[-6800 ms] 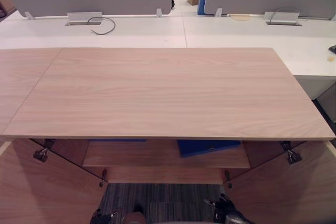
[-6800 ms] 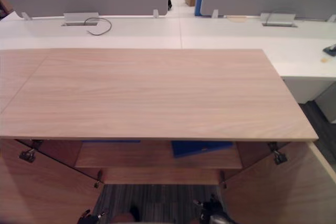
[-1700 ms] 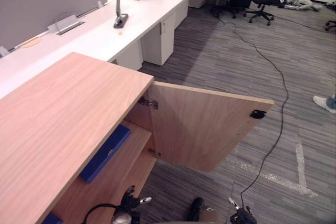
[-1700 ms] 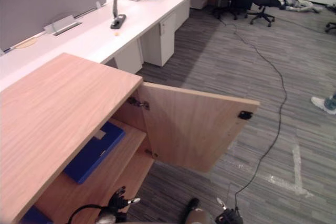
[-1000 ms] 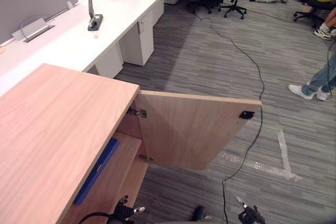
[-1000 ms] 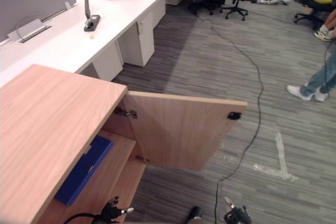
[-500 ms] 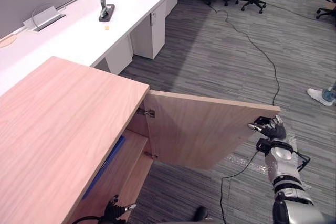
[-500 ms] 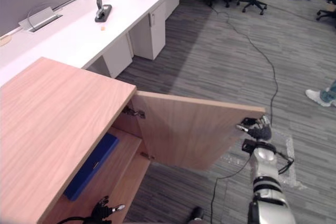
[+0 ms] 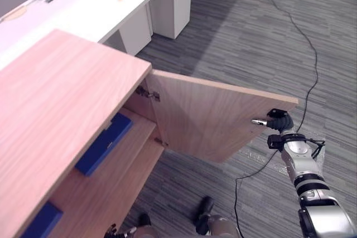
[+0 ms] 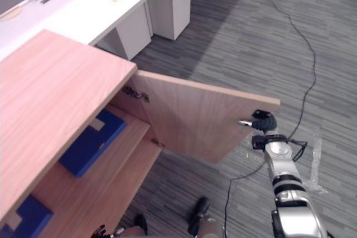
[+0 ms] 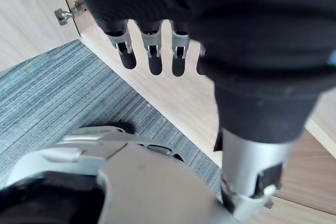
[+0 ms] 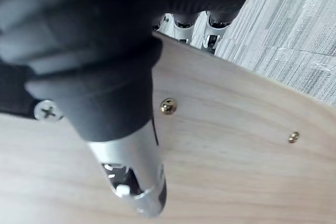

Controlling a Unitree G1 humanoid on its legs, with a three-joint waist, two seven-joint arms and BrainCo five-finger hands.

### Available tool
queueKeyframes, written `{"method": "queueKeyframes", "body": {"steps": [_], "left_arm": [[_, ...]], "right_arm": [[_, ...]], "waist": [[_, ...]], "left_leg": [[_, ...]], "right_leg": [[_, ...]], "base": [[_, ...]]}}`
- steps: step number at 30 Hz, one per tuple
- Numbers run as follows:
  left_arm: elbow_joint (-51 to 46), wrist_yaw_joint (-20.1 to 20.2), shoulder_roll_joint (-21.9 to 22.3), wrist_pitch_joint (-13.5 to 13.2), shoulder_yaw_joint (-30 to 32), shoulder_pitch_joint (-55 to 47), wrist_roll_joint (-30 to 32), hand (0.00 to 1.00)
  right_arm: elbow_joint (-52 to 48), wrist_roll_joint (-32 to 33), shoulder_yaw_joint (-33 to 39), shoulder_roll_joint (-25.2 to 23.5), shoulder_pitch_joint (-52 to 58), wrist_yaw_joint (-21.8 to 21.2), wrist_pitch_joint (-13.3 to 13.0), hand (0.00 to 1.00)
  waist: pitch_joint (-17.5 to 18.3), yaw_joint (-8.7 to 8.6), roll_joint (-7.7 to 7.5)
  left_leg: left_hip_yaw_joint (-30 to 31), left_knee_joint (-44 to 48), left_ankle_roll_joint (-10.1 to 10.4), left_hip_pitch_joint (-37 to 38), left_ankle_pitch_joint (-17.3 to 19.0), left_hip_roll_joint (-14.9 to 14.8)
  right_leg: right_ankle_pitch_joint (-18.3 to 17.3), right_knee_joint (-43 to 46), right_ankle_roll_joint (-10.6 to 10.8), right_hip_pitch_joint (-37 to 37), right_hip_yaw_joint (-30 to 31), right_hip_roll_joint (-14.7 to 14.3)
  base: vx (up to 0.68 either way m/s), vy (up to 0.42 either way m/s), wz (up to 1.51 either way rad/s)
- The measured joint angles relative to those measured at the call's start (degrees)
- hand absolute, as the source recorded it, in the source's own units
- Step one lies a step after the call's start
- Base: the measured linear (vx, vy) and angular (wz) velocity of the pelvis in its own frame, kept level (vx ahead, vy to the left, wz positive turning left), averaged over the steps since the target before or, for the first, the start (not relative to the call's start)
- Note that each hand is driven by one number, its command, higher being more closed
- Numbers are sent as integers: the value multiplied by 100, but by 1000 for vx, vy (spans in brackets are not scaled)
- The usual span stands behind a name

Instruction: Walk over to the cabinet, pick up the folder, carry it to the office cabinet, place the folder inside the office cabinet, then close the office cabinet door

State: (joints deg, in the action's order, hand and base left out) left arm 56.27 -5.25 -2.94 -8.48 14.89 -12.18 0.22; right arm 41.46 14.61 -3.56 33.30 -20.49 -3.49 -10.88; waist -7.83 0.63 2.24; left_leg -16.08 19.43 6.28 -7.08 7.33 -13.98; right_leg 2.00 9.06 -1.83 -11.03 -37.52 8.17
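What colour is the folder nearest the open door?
Blue; the folder shows best in the right eye view.

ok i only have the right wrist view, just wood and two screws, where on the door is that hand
Observer: the right hand is at the free edge of the cabinet door, near its top; the door stands wide open.
Operator: is the folder in yet
Observer: a blue folder lies flat on the shelf inside the cabinet.
Operator: left hand busy
Observer: no, the left hand hangs open, holding nothing, low by the cabinet.
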Motion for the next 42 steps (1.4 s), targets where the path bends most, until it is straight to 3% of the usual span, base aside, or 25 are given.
{"method": "queueKeyframes", "body": {"steps": [1,2,3,5,7,8,12,15,18,19,20,21,22,23,24,25,26,27,29,32,36,39,40,41,42], "left_arm": [[-10,3,-28,-2,-27,-22,4,0],[-33,5,-91,-19,-88,-37,32,0],[-46,11,-166,-21,-108,40,50,0],[-48,11,-203,18,-94,74,101,0],[-51,36,-240,17,-119,102,211,0],[-43,63,-299,18,-133,94,248,0],[-43,91,-342,23,-212,8,259,0],[-48,140,-345,22,-201,2,320,0],[-47,243,-360,21,-45,36,502,0],[-46,253,-429,24,2,106,584,0],[-46,251,-465,26,73,206,632,0],[-46,247,-427,22,72,213,647,0],[2,239,-307,-6,112,190,679,0],[59,237,-360,16,163,224,684,0],[145,228,-406,17,221,176,673,0],[142,223,-462,17,235,106,673,0],[100,215,-556,16,280,-22,674,0],[132,197,-564,50,427,-91,675,0],[132,197,-476,65,578,-280,663,0],[115,187,-416,75,682,-392,628,0],[-170,190,-326,57,496,-383,655,0],[-505,201,-280,2,171,-352,672,0],[-502,233,-253,-39,-29,-307,688,0],[-479,243,-249,-42,-258,-279,711,0],[-471,245,-243,-51,-366,-275,730,0]], "right_arm": [[-27,-9,-108,39,104,-76,-3,0],[-37,-32,-314,104,255,-232,-7,0],[-36,-53,-332,84,373,-307,-12,0],[-82,-263,-514,-20,563,-371,4,0],[-165,-436,-737,-55,792,-442,16,0],[-165,-592,-973,-97,891,-516,42,0],[-147,-1091,-1861,-212,911,-790,71,0],[-264,-1627,-3082,-177,646,-1080,99,0],[-993,-2194,-4610,40,143,-1633,71,0],[-1306,-2456,-5081,46,54,-1966,-15,0],[-1712,-2621,-5478,67,52,-2347,-84,0],[-1979,-2680,-5686,134,67,-2546,-155,0],[-2589,-2694,-5972,290,94,-2910,-357,0],[-2738,-2693,-6081,219,194,-3018,-402,0],[-3058,-2703,-6265,237,367,-3283,-522,0],[-3326,-2700,-6290,333,445,-3398,-598,0],[-3545,-2677,-6276,432,443,-3484,-668,0],[-3540,-2678,-6072,582,430,-3532,-698,0],[-3564,-2688,-6014,854,306,-3570,-697,0],[-3540,-2709,-6028,1016,247,-3650,-673,0],[-2888,-2822,-5920,541,228,-3568,-669,0],[-1403,-3304,-5642,-370,239,-3254,-585,0],[-792,-3552,-5441,-683,274,-3087,-532,0],[-202,-3850,-5095,-1003,407,-2837,-452,0],[66,-3912,-4914,-1165,472,-2709,-414,0]], "waist": [[20,-30,-15],[88,-86,-42],[67,-110,-158],[37,-111,-239],[60,-143,-288],[100,-135,-370],[148,-84,-449],[142,8,-465],[124,63,-539],[96,88,-704],[81,162,-836],[103,207,-759],[63,358,-504],[47,316,-618],[94,211,-696],[156,193,-800],[272,240,-1009],[350,375,-989],[408,501,-944],[456,577,-945],[497,608,-866],[488,718,-806],[451,749,-703],[443,758,-532],[436,758,-455]], "left_leg": [[54,-207,-6,44,-97,15],[121,-1009,16,271,-320,79],[141,-1136,54,329,-380,107],[121,-310,16,118,40,132],[53,-475,-16,120,87,150],[128,-711,-54,130,-36,179],[305,-1260,-38,304,-423,333],[397,-1336,-70,343,-554,370],[493,-1420,-50,332,-575,388],[541,-1230,-31,274,-540,505],[580,-422,-290,-42,-265,788],[669,-79,-415,-185,-91,888],[657,-149,-504,-153,87,718],[610,-184,-599,-127,82,773],[862,-423,-549,-56,-68,850],[1033,-618,-451,18,-242,913],[1091,-754,-345,14,-401,1020],[1240,-887,-203,8,-507,859],[1305,-1157,-177,28,-628,656],[1317,-1565,0,179,-954,565],[1474,-1671,-12,213,-1051,611],[1982,-1516,-146,90,-964,998],[2331,-1374,-251,35,-835,1229],[2763,-1160,-356,-11,-766,1425],[3001,-1070,-406,-7,-736,1469]], "right_leg": [[-86,63,40,-8,-21,8],[-127,-42,3,-30,-193,0],[-107,-108,-38,-58,-318,21],[-92,-152,-58,-64,-505,-22],[-93,-136,-65,-63,-651,-49],[-101,-135,-51,-99,-667,-41],[-99,-170,-46,-121,-672,-47],[-116,-65,-65,-157,-672,-43],[-143,39,-62,-168,-811,22],[-183,113,-63,-196,-905,173],[-272,234,362,-264,-963,331],[-416,443,1024,-345,-914,390],[-796,1912,-247,-837,135,448],[-1030,2602,-386,-1001,710,668],[-1313,3075,-54,-811,1262,900],[-1380,2815,112,-479,1560,969],[-1438,2079,238,-82,1800,1006],[-1397,1442,763,171,1707,682],[-1185,1006,665,208,1703,336],[-983,846,578,249,1720,179],[-840,716,571,431,1519,193],[-1116,1159,752,593,1052,686],[-1178,1788,766,576,971,994],[-1047,2544,457,488,1170,1227],[-932,2909,215,412,1401,1262]], "base": [[-60,-126,61],[-48,-96,62],[-56,-130,62],[-63,-103,34],[-100,-68,36],[-120,-94,39],[-84,-109,15],[-63,-104,-7],[-87,-130,19],[-119,-139,51],[-135,-139,47],[-188,-47,22],[-124,10,23],[-154,-26,88],[-77,-139,127],[-89,-178,124],[-68,-216,63],[-61,-169,24],[-33,-128,-23],[36,-77,-14],[86,10,23],[67,78,101],[50,122,170],[62,127,183],[81,93,204]]}}
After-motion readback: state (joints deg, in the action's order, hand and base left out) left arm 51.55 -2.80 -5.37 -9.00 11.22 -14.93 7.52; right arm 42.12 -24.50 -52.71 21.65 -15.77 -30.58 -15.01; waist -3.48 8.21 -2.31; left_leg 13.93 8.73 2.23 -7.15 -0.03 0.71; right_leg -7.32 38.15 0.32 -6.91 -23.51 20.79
